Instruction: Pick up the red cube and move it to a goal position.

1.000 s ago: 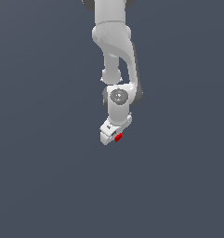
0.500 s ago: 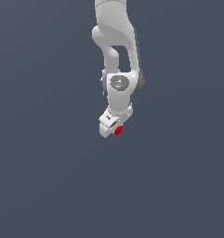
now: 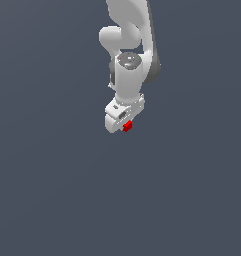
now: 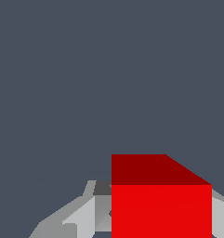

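While the white jointed robot arm [image 3: 128, 60] reached down from the upper edge of the exterior view, the flat dark grey-blue ground [image 3: 52, 190] spread unbroken on every side of it, out to all four borders of that view. No wall, rim or other object stood near the arm, so open room lay to the exterior view's left, to its right and below the wrist alike. The white two-fingered gripper [image 3: 124, 124] hung at the arm's lower end, close to the middle of the view, tilted a little rather than plumb.

The small bright red plain cube [image 3: 127, 126] sat at the gripper's tip, much smaller than the white hand that carried it, and only part of it showed past the white housing. In the wrist view the red cube [image 4: 161, 204] filled the near field, its front face a flat vivid red and its upper face a darker red, with sharp straight edges. Light grey fingers [image 4: 81, 218] flanked it on both sides, touching it; the gripper was clamped on the cube. Whether the cube was clear of the ground could not be told
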You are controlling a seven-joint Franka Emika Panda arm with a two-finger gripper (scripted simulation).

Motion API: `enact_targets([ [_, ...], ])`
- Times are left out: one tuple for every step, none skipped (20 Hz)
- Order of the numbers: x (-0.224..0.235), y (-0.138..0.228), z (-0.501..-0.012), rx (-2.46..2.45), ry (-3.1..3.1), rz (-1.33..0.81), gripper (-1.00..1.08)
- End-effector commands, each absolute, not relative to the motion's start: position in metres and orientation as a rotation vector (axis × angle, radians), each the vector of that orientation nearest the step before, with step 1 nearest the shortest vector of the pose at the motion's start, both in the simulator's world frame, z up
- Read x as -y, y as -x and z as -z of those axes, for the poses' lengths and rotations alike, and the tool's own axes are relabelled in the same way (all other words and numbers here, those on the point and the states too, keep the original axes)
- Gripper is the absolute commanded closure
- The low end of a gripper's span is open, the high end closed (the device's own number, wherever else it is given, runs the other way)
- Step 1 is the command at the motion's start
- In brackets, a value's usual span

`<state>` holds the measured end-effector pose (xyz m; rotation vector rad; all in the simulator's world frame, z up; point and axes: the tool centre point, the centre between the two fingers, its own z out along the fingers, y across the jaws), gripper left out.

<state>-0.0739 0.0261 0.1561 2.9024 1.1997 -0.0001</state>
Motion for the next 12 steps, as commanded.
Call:
enact_targets([
  [-0.026,0.078,-0.172,-1.200,-2.903,0.001,1.08],
  [-0.026,0.079,-0.177,-1.200,-2.903,0.000,1.08],
  [-0.026,0.080,-0.182,-1.200,-2.903,0.000,1.08],
  [-0.026,0.081,-0.186,-1.200,-2.903,0.000,1.08],
  [-0.026,0.082,-0.190,-1.200,-2.903,0.000,1.08],
  [-0.025,0.083,-0.193,-1.200,-2.904,0.000,1.08],
  [-0.025,0.083,-0.196,-1.200,-2.904,0.000,1.08],
  [-0.025,0.083,-0.198,-1.200,-2.904,0.000,1.08],
  [-0.025,0.083,-0.200,-1.200,-2.904,0.000,1.08],
  [-0.025,0.084,-0.201,-1.200,-2.904,0.000,1.08],
  [-0.025,0.083,-0.202,-1.200,-2.904,0.000,1.08],
  [-0.025,0.083,-0.202,-1.199,-2.904,0.000,1.08],
])
